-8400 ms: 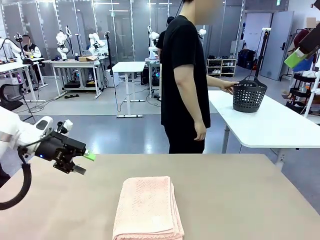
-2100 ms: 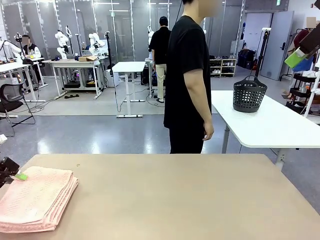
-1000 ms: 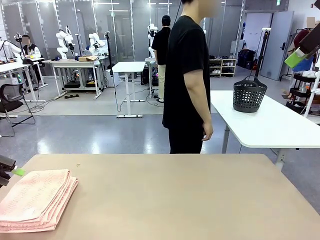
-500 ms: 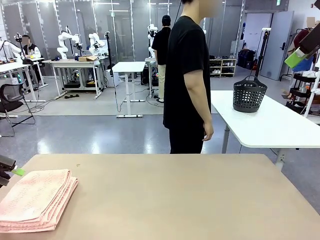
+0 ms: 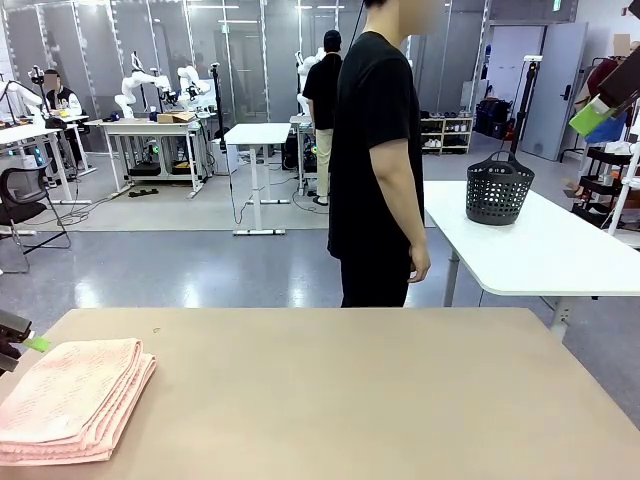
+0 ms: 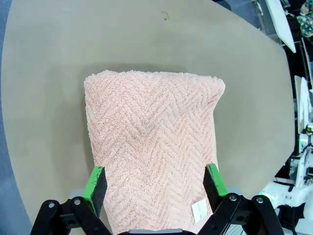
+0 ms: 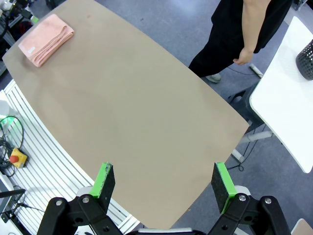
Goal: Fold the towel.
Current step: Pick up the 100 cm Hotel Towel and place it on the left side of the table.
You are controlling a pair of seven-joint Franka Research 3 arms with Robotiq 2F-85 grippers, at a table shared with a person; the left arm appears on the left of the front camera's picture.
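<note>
The left fingers (image 6: 95,188) stand spread wide, one green pad at each side of the towel (image 6: 154,147), gripping nothing; whether the pads brush the cloth I cannot tell. In the front view the towel (image 5: 72,398) lies folded in a flat stack at the near left corner of the worktop (image 5: 350,400), with the left gripper (image 5: 18,340) just beside its far left edge. The right fingers (image 7: 106,181) are spread too, empty, high above the worktop. The towel looks soft, light and limp: terry layers likely to slide and sag. A pinch at a corner or the hem near the white label (image 6: 199,210) seems best.
</note>
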